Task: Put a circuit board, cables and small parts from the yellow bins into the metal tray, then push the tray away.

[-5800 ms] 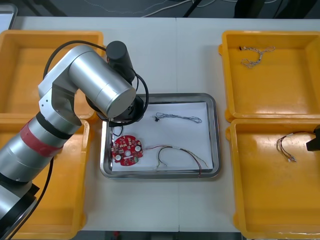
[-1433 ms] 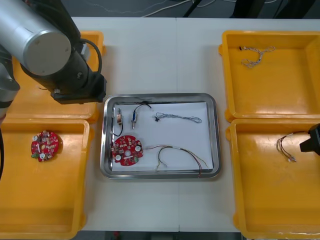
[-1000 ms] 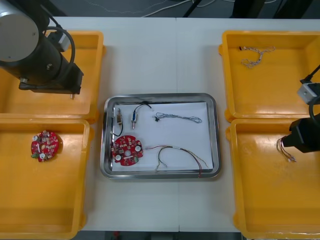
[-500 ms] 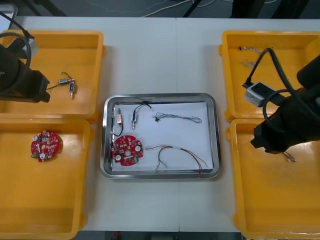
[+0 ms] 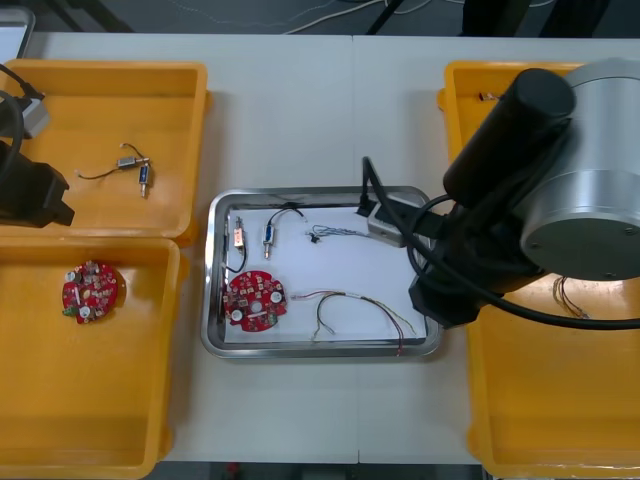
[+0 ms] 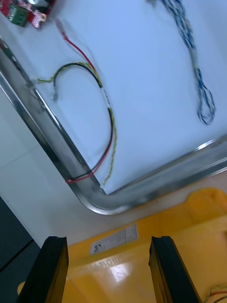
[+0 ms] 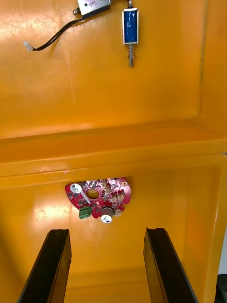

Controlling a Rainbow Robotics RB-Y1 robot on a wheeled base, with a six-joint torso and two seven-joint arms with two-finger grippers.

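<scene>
The metal tray [image 5: 320,192], white inside, holds a red circuit board [image 5: 254,300], two small metal parts [image 5: 268,238] on a black cable, a blue and white cable [image 5: 345,234] and a red and yellow cable [image 5: 360,305]. My right arm [image 5: 560,210] reaches over the tray's right side. In its wrist view the right gripper [image 6: 106,265] is open above an orange bin rim [image 6: 156,236], just outside the tray corner [image 6: 142,182] where the red and yellow cable [image 6: 109,128] ends. My left gripper [image 7: 106,265] is open over the near left bin, short of another circuit board [image 7: 98,197].
Small metal parts [image 5: 135,170] lie in the far left bin [image 5: 100,72]; a circuit board [image 5: 90,292] lies in the near left bin. My left arm [image 5: 30,190] sits at the left edge. The right bins [image 5: 540,420] are partly covered by my right arm.
My right arm has swung left from the near right bin to over the tray's right side. My left arm has drawn back toward the left edge.
</scene>
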